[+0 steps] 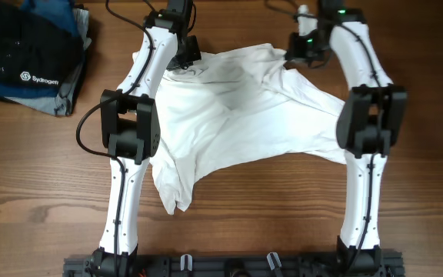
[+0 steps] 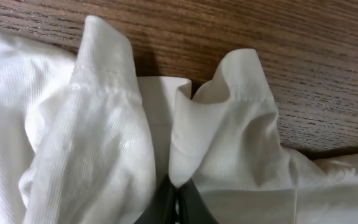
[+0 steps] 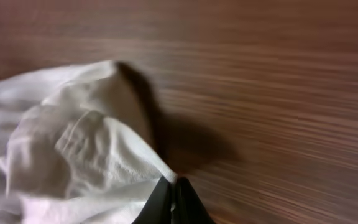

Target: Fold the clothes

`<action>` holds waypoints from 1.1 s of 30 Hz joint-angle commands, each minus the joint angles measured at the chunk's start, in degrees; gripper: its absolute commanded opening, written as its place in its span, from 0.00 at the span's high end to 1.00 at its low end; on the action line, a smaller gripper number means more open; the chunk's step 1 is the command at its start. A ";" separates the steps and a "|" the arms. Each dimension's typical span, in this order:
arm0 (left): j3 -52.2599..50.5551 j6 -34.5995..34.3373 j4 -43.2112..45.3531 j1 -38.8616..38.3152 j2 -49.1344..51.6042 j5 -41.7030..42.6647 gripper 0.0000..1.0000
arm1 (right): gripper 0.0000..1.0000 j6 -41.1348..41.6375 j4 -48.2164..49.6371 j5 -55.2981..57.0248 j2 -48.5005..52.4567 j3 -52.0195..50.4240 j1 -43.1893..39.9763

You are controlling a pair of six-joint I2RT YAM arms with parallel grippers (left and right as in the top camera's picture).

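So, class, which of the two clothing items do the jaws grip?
The white garment, pinched at its far edge; the dark logo stack lies apart in a corner, untouched.

We see the white garment spread wrinkled across the middle of the tabletop, far edge bunched up at both corners, a narrow tail trailing toward the near left.

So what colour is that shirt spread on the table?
The shirt is plain white, clearest in the overhead view.
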 commanded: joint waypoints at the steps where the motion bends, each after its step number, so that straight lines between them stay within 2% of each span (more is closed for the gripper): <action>1: 0.42 -0.50 -0.26 0.35 0.17 0.09 0.96 | 0.95 0.85 0.09 0.79 -7.41 1.73 -1.97; 8: 0.42 -0.50 -0.24 0.35 0.17 0.11 0.96 | 0.95 0.46 0.68 2.23 -13.62 1.73 -3.76; 13: 0.42 -0.50 1.22 0.35 0.07 0.15 0.96 | 0.95 0.39 0.81 7.82 -16.28 1.73 -3.80; 29: 0.42 -0.46 14.60 0.31 -8.13 1.53 0.96 | 0.96 0.63 2.19 8.72 -16.87 1.73 -4.50; 33: 0.42 -0.07 16.15 0.37 -10.84 -1.42 0.96 | 0.96 1.14 2.84 8.72 -16.90 1.73 -5.99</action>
